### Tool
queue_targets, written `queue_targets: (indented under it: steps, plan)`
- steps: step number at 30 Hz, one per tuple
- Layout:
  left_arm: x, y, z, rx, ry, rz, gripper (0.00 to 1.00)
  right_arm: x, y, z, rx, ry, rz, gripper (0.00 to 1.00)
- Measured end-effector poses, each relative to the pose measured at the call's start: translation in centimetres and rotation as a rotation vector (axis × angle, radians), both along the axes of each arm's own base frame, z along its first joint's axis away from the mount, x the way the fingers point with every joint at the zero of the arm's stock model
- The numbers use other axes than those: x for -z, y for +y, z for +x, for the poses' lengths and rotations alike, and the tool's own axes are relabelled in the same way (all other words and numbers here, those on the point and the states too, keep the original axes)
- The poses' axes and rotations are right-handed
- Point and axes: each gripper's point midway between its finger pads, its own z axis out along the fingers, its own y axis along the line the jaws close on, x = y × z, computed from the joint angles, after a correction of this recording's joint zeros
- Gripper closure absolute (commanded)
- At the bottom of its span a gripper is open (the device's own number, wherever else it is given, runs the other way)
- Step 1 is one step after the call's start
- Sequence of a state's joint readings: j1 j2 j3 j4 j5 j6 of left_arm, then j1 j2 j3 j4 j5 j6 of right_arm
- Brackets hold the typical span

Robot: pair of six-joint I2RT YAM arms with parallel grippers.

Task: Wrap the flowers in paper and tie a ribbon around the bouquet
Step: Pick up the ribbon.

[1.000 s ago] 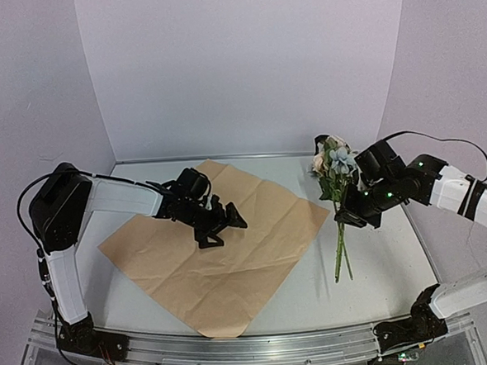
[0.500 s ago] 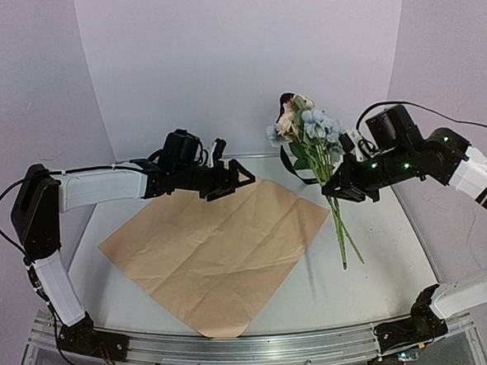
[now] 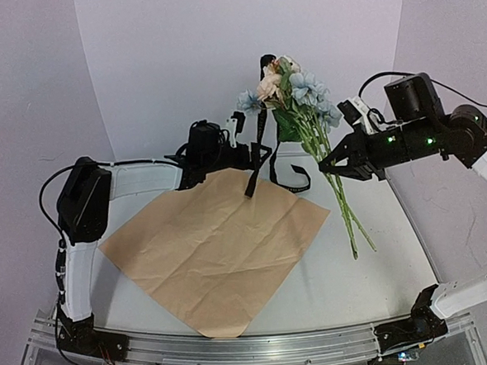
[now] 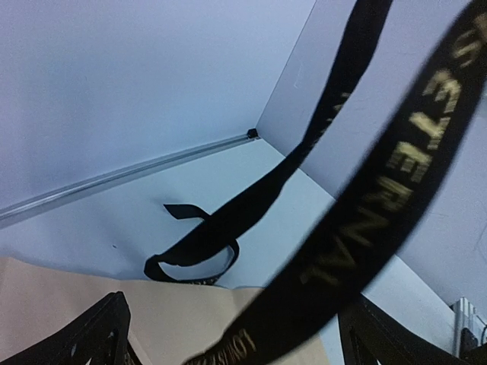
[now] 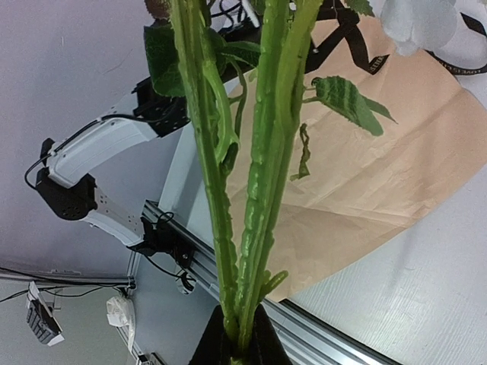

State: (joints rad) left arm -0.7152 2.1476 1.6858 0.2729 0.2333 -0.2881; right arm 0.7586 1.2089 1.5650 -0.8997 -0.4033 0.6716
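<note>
The right hand (image 3: 325, 167) is being kept pinched on the flowers (image 3: 292, 93), now being lifted toward 12 o'clock with the ribbon (image 3: 260, 140) dangling. The left hand (image 3: 243, 149), spread wide, is being brought to that ribbon; the paper (image 3: 215, 250) is being left flat, unwrapped.

1. Left wrist view, close up on the ribbon (image 4: 380, 198): gold capitals spell "ETERNAL", plain to read along the black strip.
2. Same strip, toward the top right corner: a lone "S" next to that word, cut off by the frame edge.
3. Lower on the strip, near the bottom edge: more gold lettering, seemingly starting "LO", too blurred to finish.
4. Right wrist view, top right: light print on the ribbon, too small to read.
</note>
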Motion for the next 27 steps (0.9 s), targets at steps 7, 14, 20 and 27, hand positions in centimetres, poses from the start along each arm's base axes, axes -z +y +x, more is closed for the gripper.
queue_targets:
  steps: [7,14,20,27]
  plan:
    - [0.4,-2.5,3.0,0.007,-0.090,-0.045,0.01,-0.2,-0.1,-0.6,-0.012,0.011,-0.005,1.00]
    - [-3.2,-4.5,5.0,0.016,-0.166,-0.215,0.04,0.0,-0.1,-1.1,-0.023,0.026,-0.018,1.00]
    - [-5.9,-5.9,6.0,0.017,-0.223,-0.343,0.40,0.1,-0.1,-1.5,-0.027,0.030,-0.021,1.00]
    - [-7.1,-5.0,6.7,-0.057,-0.232,-0.408,1.00,0.4,-1.8,-2.0,0.008,0.020,-0.062,1.00]
